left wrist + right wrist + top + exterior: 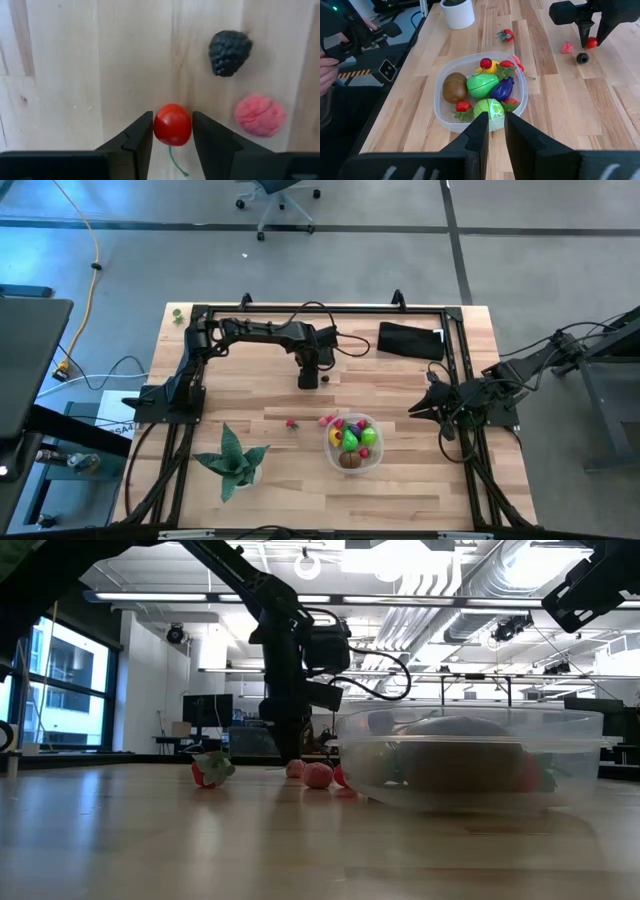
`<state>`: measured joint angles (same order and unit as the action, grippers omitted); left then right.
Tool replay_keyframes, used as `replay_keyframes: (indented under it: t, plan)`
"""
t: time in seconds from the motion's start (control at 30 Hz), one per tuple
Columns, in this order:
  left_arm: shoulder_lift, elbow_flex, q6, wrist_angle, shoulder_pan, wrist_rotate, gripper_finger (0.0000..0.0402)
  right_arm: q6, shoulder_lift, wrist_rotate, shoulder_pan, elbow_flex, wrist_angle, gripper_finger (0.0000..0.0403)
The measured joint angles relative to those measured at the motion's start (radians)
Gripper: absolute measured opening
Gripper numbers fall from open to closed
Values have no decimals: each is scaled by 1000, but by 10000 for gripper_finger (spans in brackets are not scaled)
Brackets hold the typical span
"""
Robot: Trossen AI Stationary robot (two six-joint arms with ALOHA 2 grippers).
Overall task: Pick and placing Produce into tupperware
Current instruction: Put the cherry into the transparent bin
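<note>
My left gripper [172, 131] points down at the table's far middle, closed around a small red cherry [172, 125] with a green stem. A black berry [229, 52] and a pink berry [259, 115] lie on the wood beside it. The clear round tupperware [352, 464] sits on the table near the front. It holds a brown piece, a bright green one, a purple one, a yellow one and small red ones [481, 85]. A strawberry [292, 423] and a pink piece [327, 420] lie left of it. My right gripper [496, 125] waits at the table's right, its fingers a narrow gap apart. My left gripper pinches the red cherry [172, 125] between its two fingers [142, 132], one on each side of the round body. It comes from above, pointing down. The cherry sits at table height with its stem trailing below; whether it rests on the wood I cannot tell.
A potted green spiky plant [235, 460] stands at the near left. A black pouch [410, 340] lies at the far right. A black frame [325, 308] runs around the work area. Bare wood lies between the left gripper and the tupperware.
</note>
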<state>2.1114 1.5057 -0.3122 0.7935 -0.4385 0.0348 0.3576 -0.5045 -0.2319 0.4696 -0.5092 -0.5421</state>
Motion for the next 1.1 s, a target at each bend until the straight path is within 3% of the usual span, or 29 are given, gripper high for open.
replay_keyframes:
  t: [0.13, 0.3, 0.47, 0.6, 0.73, 0.8, 0.87, 1.1]
  plan:
    - [-26, 23, -17, 1, 8, 10, 123, 0, 0, 0, 0, 0, 0, 51]
    - [-87, 76, -40, 3, 46, 13, 72, 0, 0, 0, 0, 0, 0, 51]
    - [-138, 149, -60, -9, 148, 17, 28, 0, 0, 0, 0, 0, 0, 51]
    - [-139, 209, -62, -19, 263, 17, 15, 0, 0, 0, 0, 0, 0, 51]
    - [-141, 213, -44, 5, 351, -104, 21, 0, 0, 0, 0, 0, 0, 51]
    - [-141, 213, -44, 63, 353, -220, 30, 0, 0, 0, 0, 0, 0, 51]
    - [-141, 213, -22, 116, 326, -259, 44, 0, 0, 0, 0, 0, 0, 51]
    - [-96, 150, 13, 82, 183, -45, 116, 0, 0, 0, 0, 0, 0, 51]
